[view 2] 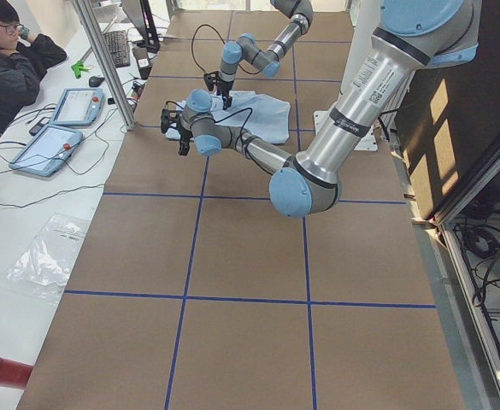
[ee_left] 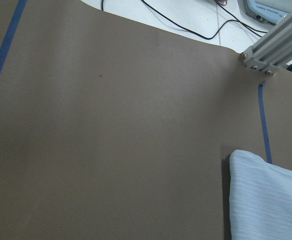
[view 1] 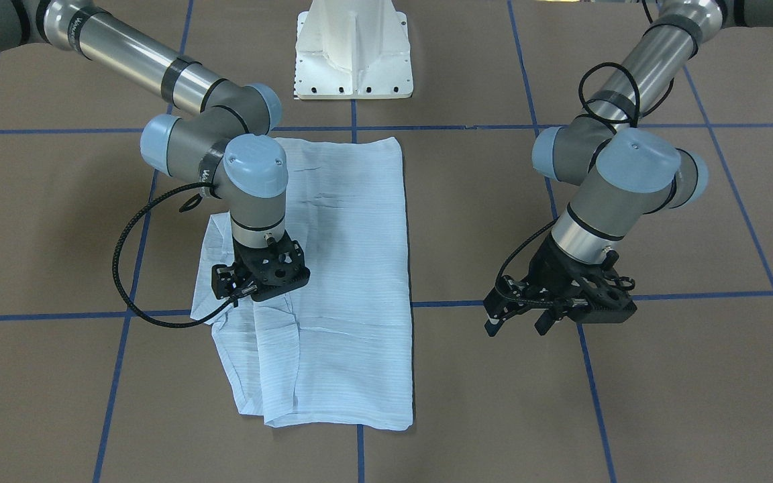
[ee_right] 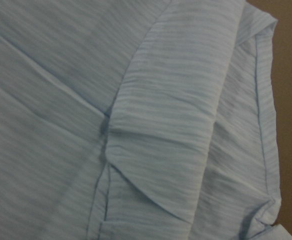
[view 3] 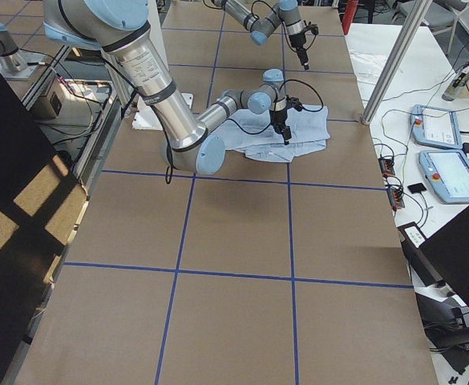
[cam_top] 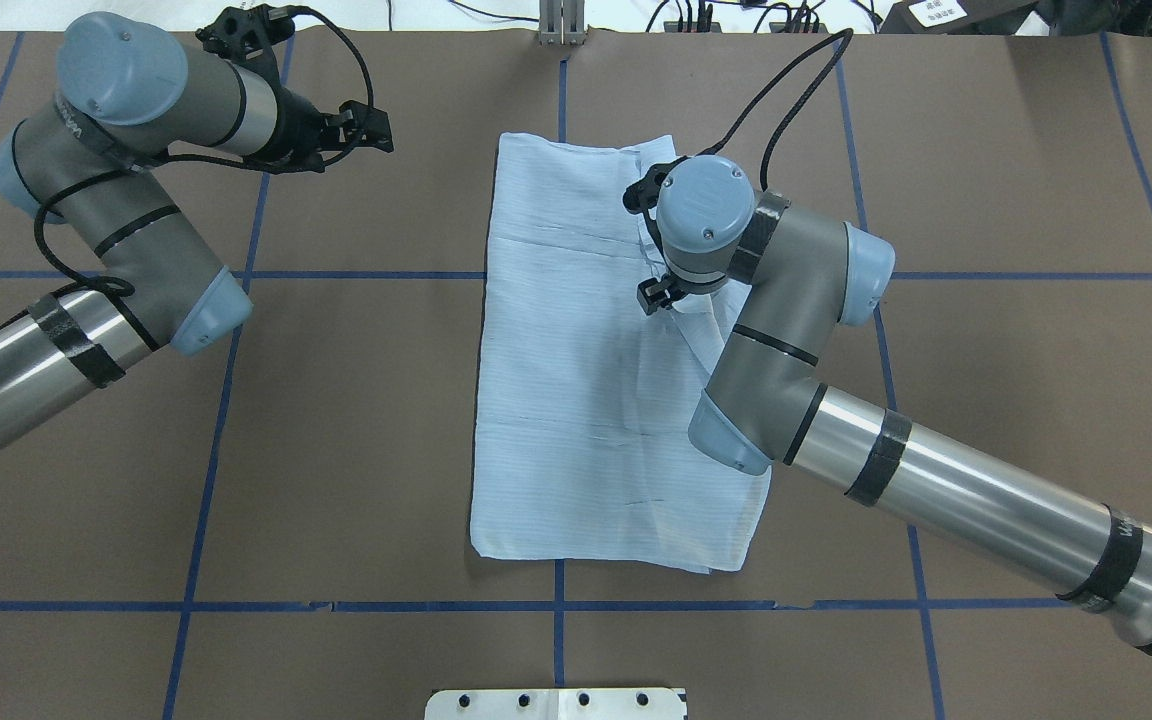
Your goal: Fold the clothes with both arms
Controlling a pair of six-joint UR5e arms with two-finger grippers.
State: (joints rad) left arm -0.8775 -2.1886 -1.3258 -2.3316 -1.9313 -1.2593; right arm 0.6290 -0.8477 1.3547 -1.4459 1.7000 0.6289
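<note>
Your shirt (view 1: pixel 353 268) lies folded into a long strip in the middle of the worktop (view 1: pixel 661 402). Its long axis runs from the robot's edge to yours, and you cannot tell which end is the collar. The right claw (view 1: pixel 260 278) points down onto its rumpled side; it is released. The left claw (view 1: pixel 515 327) hangs released over the worktop, well apart. Lettering on the right arm (view 1: pixel 111 48) is too small to read.

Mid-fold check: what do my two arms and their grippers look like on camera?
Both the left arm and right arm are grey and polished-silver tubes with rounded light blue joint caps and black tape bands. The left gripper and right gripper are black, two-fingered, with perforated bodies. A braided black cable loops off each wrist.
</note>
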